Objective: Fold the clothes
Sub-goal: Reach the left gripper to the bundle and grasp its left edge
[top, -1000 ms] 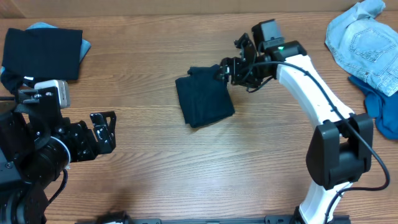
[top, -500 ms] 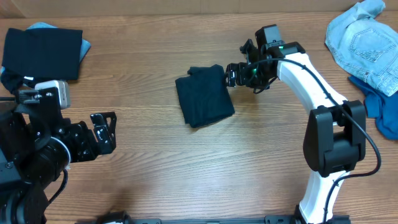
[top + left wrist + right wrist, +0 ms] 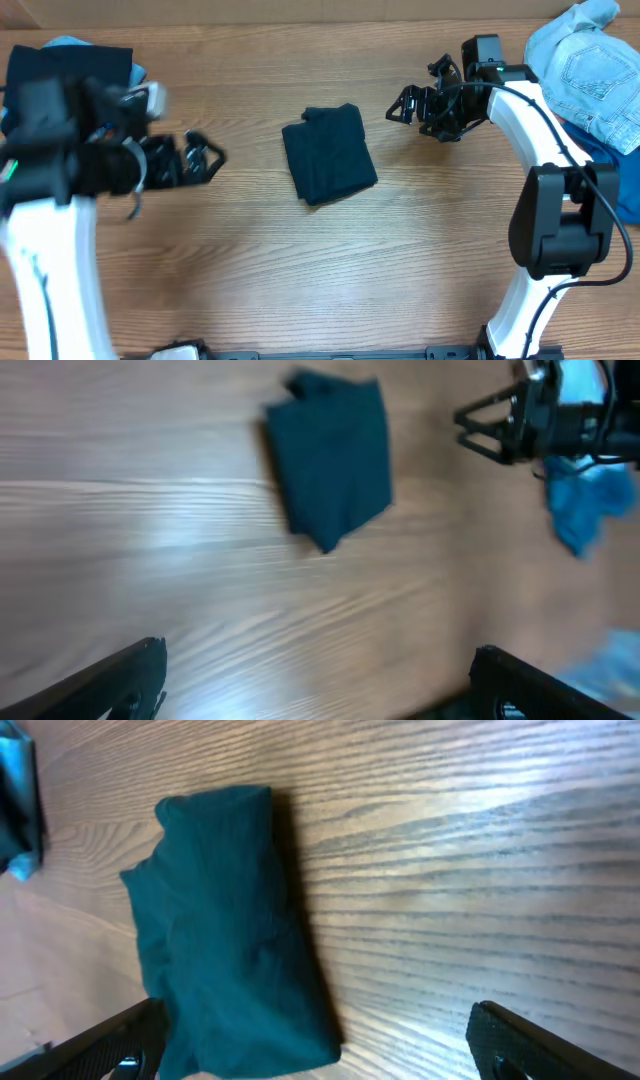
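The dark navy garment (image 3: 330, 153) is lying folded into a compact, roughly rectangular packet at the middle of the wooden table (image 3: 300, 270). It is sitting slightly askew, with a small bunched flap at its far edge and soft creases across its face. Nothing is touching it. The right gripper (image 3: 393, 108) is hovering just to its right, clear of the cloth, with its fingers spread and holding nothing. The left gripper (image 3: 214, 158) is hanging to the garment's left, farther off, also spread and empty. A second folded dark garment (image 3: 70, 65) is resting at the far left corner, partly covered by the left arm, with a sliver of light blue cloth (image 3: 137, 75) showing beside it. A rumpled light denim piece (image 3: 580, 65) is occupying the far right corner, with a mid-blue garment (image 3: 625, 190) lying below it, behind the right arm.
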`<action>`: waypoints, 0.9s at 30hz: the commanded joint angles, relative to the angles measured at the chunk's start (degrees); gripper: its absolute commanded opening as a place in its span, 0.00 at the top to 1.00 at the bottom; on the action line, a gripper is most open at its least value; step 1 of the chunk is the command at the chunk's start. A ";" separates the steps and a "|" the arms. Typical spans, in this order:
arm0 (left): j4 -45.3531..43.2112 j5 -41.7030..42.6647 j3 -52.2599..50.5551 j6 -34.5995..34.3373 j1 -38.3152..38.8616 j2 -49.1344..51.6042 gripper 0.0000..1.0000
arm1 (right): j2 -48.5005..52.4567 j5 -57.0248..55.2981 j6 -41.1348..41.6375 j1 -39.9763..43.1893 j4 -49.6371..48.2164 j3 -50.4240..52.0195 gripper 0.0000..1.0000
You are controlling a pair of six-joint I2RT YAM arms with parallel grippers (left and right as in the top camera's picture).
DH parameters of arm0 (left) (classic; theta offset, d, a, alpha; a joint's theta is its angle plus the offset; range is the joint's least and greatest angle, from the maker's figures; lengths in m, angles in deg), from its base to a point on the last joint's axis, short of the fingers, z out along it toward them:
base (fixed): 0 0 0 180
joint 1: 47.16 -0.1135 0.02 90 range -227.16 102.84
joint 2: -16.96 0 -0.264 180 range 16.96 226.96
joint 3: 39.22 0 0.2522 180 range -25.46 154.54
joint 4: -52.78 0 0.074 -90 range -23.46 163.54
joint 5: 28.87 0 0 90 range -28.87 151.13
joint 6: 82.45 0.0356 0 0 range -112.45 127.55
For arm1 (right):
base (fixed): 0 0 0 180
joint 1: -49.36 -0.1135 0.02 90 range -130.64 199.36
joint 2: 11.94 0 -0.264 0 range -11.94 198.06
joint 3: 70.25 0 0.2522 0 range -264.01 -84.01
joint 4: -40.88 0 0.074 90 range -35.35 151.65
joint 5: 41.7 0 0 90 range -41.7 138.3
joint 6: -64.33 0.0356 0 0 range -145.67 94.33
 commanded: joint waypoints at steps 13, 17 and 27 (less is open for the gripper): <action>-15.02 14.62 -8.02 3.58 0.44 27.30 0.00 | -6.51 6.19 3.08 18.84 4.44 -0.37 0.00; -17.31 12.09 -8.87 2.01 1.68 29.40 0.00 | -13.14 3.06 2.97 20.50 4.74 -0.37 0.00; -34.45 2.71 -14.40 -24.20 10.80 34.95 0.01 | -22.27 3.10 3.02 20.74 4.28 -0.37 0.00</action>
